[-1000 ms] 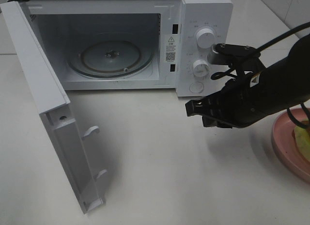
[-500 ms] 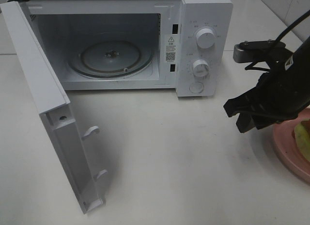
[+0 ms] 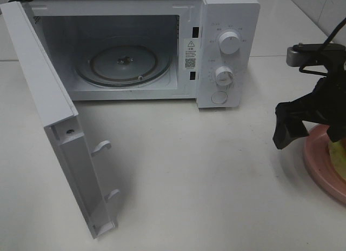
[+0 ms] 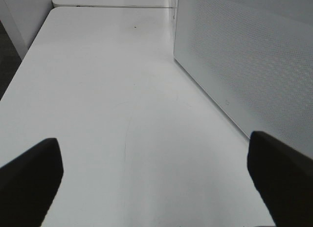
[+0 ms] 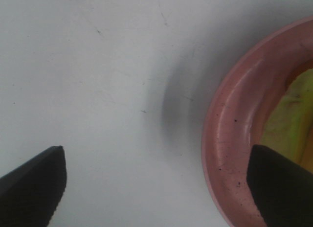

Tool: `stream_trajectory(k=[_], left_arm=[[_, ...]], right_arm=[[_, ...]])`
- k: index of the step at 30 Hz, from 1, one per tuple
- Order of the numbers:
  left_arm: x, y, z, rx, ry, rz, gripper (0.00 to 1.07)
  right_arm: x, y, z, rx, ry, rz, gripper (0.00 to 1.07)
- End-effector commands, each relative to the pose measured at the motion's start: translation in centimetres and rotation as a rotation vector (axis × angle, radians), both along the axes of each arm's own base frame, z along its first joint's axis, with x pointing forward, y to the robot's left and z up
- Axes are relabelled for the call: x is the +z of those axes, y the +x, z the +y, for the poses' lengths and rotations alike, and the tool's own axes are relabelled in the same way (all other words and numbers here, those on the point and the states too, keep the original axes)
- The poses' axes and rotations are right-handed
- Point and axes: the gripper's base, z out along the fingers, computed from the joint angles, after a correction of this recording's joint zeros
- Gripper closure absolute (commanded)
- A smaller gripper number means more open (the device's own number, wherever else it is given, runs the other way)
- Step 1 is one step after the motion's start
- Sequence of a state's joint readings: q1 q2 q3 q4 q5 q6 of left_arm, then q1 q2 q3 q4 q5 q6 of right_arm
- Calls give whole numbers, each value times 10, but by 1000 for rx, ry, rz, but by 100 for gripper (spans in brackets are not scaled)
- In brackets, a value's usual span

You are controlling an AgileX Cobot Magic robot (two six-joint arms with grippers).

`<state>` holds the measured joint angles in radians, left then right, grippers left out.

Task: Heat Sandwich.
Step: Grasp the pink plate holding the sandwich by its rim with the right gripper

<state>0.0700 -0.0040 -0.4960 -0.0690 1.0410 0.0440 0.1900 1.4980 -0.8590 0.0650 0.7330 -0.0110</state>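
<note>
The small sandwich (image 3: 340, 153), a pale yellow-green sliver, lay on the round pink plate (image 3: 319, 165) at the table's right edge, cut off by the frame. I could not make out its long axis or any orange-red layer. My right gripper (image 5: 156, 188) hung over the plate's left rim, jaws wide apart and empty, with the sandwich just to its right. That arm was plainly the nearer. My left gripper (image 4: 156, 180), also spread and empty, sat far off beside the white microwave (image 3: 227, 24), whose door (image 3: 57, 126) stood open.
</note>
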Motion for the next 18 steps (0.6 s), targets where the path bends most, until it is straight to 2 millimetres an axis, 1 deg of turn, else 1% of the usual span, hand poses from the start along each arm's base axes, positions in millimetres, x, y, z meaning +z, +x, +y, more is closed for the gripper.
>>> stream_trajectory(k=[1, 5, 6, 9, 10, 14, 15, 18], left_arm=[[-1, -3, -1, -7, -7, -29, 10], [-1, -3, -1, -7, -7, -29, 10], [-1, -3, -1, -7, -7, -29, 10], [-1, -3, -1, -7, -7, -29, 10], [-1, -3, -1, -7, -7, -29, 10], [-1, -3, -1, -7, -7, -29, 10], [-1, -3, -1, -7, -7, -29, 10], [-1, -3, -1, -7, -7, -29, 10]], right_arm=[[2, 2, -13, -34, -27, -3, 12], [-2, 4, -18, -53, -51, 9, 13], [-8, 6, -21, -64, -64, 27, 13], [-18, 10, -22, -70, -77, 57, 14], [-18, 10, -22, -70, -77, 57, 14], [-38, 18, -22, -81, -97, 89, 15], [-38, 18, -22, -81, -97, 89, 15], [-47, 20, -24, -77, -122, 107, 16]])
